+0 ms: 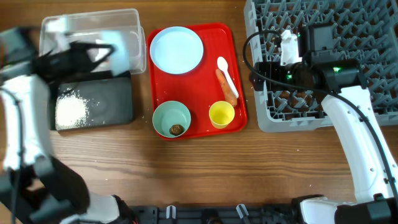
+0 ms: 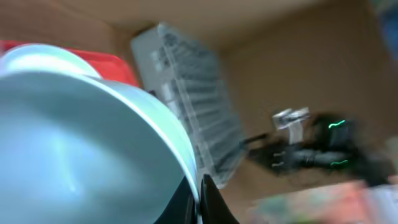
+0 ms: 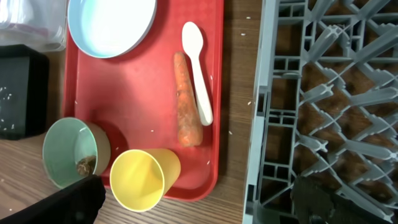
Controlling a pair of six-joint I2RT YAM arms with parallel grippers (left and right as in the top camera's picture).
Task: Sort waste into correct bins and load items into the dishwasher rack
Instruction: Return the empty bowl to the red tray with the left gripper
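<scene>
**A:** Where is the pale bowl [image 2: 81,137]?

**B:** Upper left of the overhead frame, blurred, seemingly over the clear tub [image 1: 134,18]. The left pincer [image 2: 200,202] is clenched on its rim. Rice [image 1: 71,111] lies heaped on the black tray [image 1: 112,102] just below, so I judge the bowl is due for the red tray, upper middle.

**A:** How should that go?

**B:** Hold the rim pinch firm and carry the bowl high to the red tray [image 1: 199,93], clear of the plate [image 1: 177,50] and the yellow cup [image 1: 221,114]. Then set it down on the tray.

**A:** And the right pincer [image 3: 199,202]?

**B:** Released, fingers wide with nothing between them, over the rack's left edge. It should leave the path free.
</scene>
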